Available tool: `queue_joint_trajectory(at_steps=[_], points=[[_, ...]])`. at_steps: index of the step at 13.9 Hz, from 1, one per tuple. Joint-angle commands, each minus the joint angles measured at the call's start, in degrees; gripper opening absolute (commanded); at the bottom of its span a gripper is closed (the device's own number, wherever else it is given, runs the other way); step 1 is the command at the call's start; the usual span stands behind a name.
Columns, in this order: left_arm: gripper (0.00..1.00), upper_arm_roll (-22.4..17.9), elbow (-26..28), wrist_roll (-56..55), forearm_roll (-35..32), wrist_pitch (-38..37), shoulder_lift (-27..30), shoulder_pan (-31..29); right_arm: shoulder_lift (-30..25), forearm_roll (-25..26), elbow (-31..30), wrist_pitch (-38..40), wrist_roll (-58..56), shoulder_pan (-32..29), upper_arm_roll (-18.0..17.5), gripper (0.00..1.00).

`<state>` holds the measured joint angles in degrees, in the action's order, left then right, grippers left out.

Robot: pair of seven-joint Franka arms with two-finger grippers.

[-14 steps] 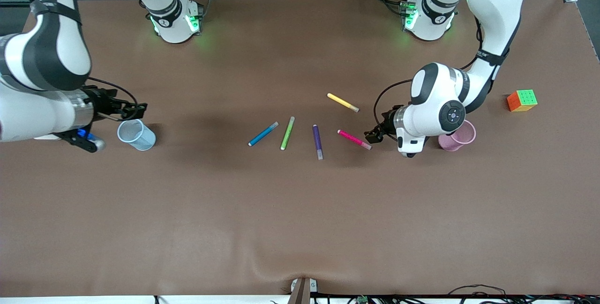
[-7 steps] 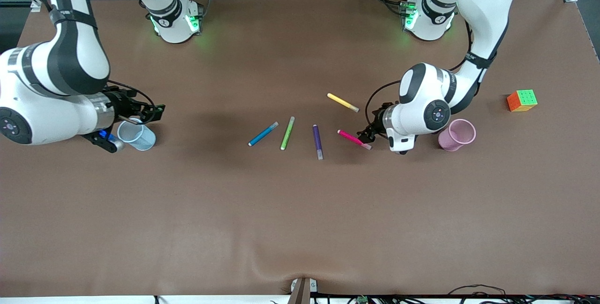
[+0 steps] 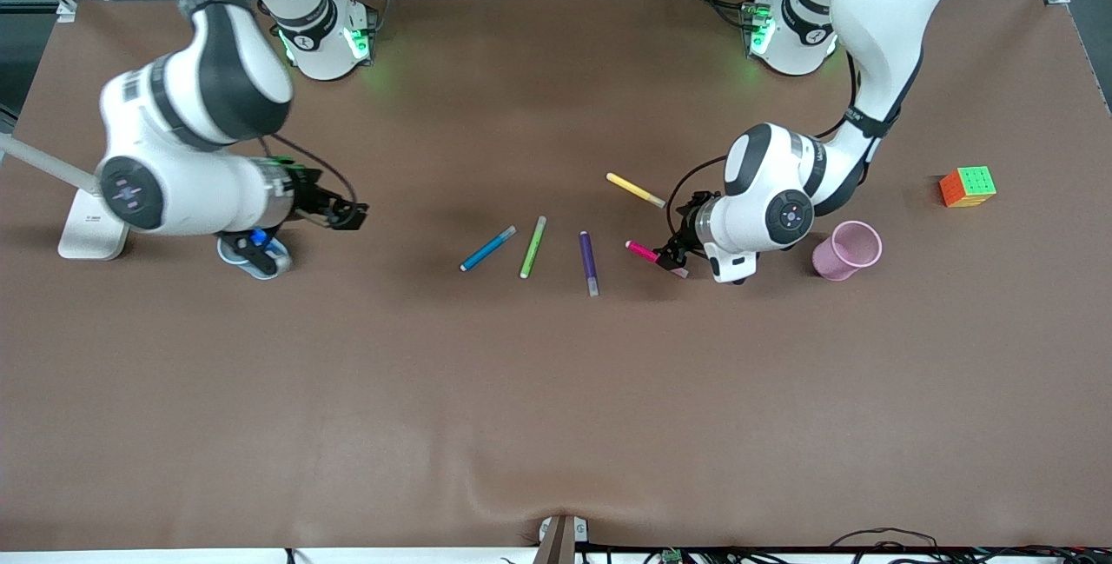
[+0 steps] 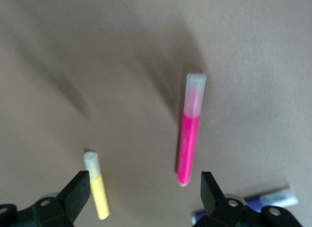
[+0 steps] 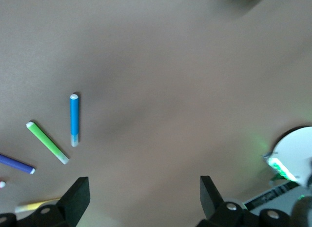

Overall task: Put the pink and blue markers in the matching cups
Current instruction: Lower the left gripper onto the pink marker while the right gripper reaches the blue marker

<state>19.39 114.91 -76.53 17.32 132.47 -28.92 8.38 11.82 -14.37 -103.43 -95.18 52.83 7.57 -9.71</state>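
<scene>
Left pincer [image 3: 671,253], jaws wide, over pink marker [image 3: 644,251] on table.

A slim mid-blue marker [image 5: 74,119] is lying on the brown tabletop [image 5: 165,90] beside a lime-green pen [image 5: 47,142], the right gripper [image 5: 141,197] hovering open above.

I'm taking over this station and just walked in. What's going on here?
Two arms are sorting markers into cups. The left gripper, open, is over the pink marker, which lies on the table near the pink cup. The right gripper, open and empty, is over bare table between the mostly hidden blue cup and the blue marker. Neither marker is picked up yet; green, purple and yellow pens lie alongside.
</scene>
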Motion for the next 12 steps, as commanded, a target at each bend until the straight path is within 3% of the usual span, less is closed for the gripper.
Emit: queue_joint_trajectory(at_steps=[1, 4, 6, 7, 11, 12], points=[[1.0, -0.1, -1.8, -2.0, 1.3, 1.0, -2.5, 0.1, -3.1, 0.0, -6.3, -7.1, 6.6, -0.2, -4.6, 1.0], [1.0, -0.2, -2.8, -2.4, 1.4, 1.4, -3.7, 0.0, -3.0, 0.1, -9.8, -15.0, 13.4, 0.0, -9.3, 1.0], [0.99, -0.2, -2.8, -2.4, 1.5, 3.0, -4.6, -0.2, -2.7, 0.7, -14.8, -25.5, 17.9, 0.8, -13.3, 1.0], [0.9, -0.3, -2.9, -3.0, 2.2, 4.5, -5.4, -0.3, -2.6, 1.9, -17.1, -30.3, 19.2, 1.1, -14.4, 1.0], [0.86, -0.4, -2.9, -3.9, 3.2, 5.3, -6.8, -0.4, -1.3, 2.8, -18.7, -36.1, 23.5, 2.3, -15.2, 1.0], [0.8, -0.4, -3.1, -3.9, 3.2, 5.3, -7.1, -0.6, -0.7, 2.8, -19.4, -38.6, 23.8, 2.8, -15.2, 1.0]])
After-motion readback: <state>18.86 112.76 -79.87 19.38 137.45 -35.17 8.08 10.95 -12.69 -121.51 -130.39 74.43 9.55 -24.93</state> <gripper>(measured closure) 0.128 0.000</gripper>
